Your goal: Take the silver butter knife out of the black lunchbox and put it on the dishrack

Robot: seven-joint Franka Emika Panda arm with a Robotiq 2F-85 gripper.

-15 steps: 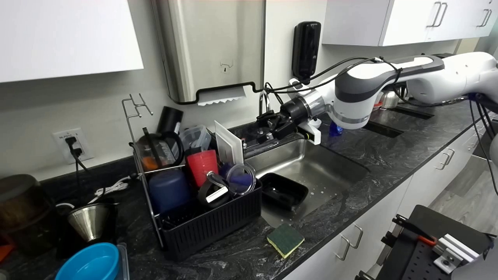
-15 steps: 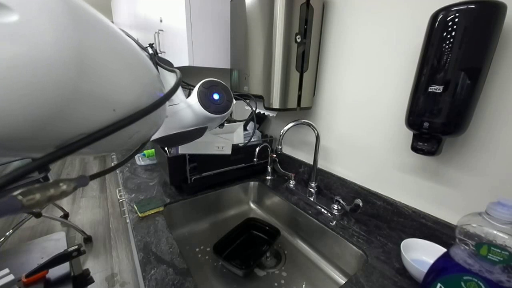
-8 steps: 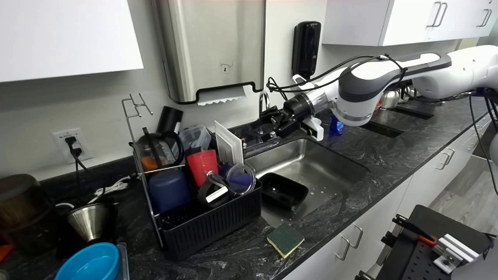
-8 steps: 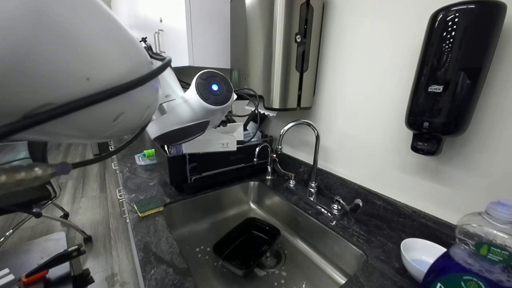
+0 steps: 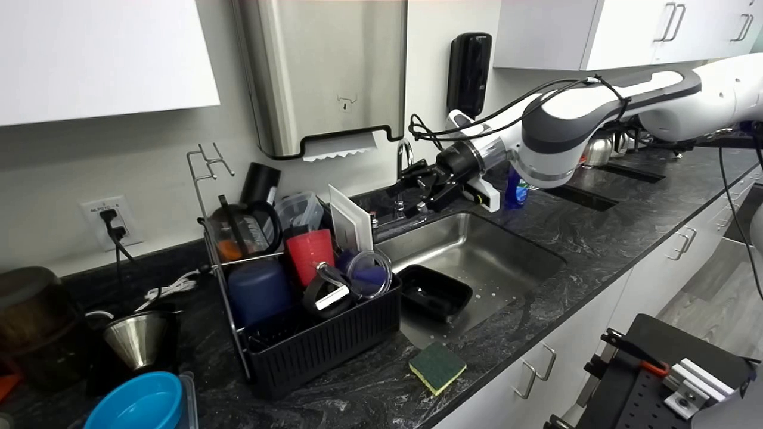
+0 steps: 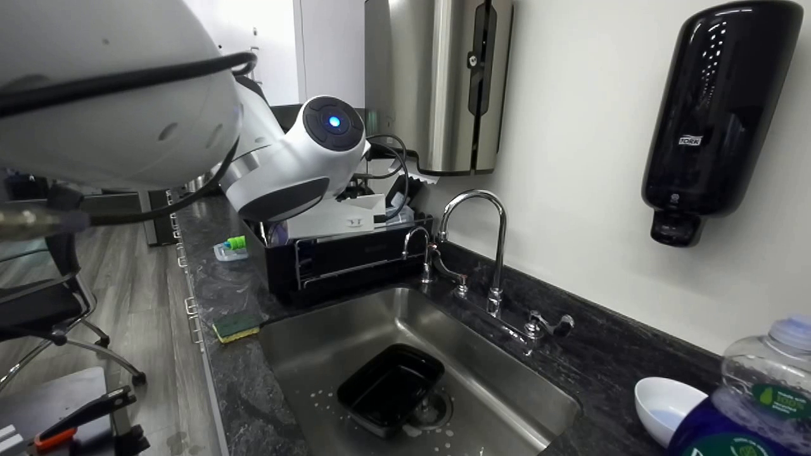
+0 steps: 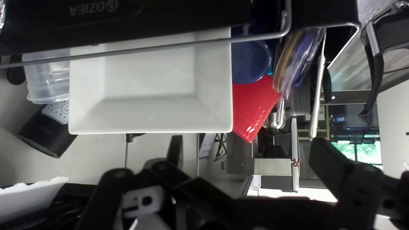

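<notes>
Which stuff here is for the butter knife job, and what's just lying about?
For the job:
black lunchbox, in the sink
dishrack
silver butter knife, seemingly, in the dishrack
gripper, open

Just lying about:
sponge
blue bowl
white bowl
bottle

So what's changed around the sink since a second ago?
The arm drew slightly back from the dishrack; the fingers stay open, with nothing grasped or released. The black lunchbox in the sink, the sponge and the red cup stayed put.
</notes>
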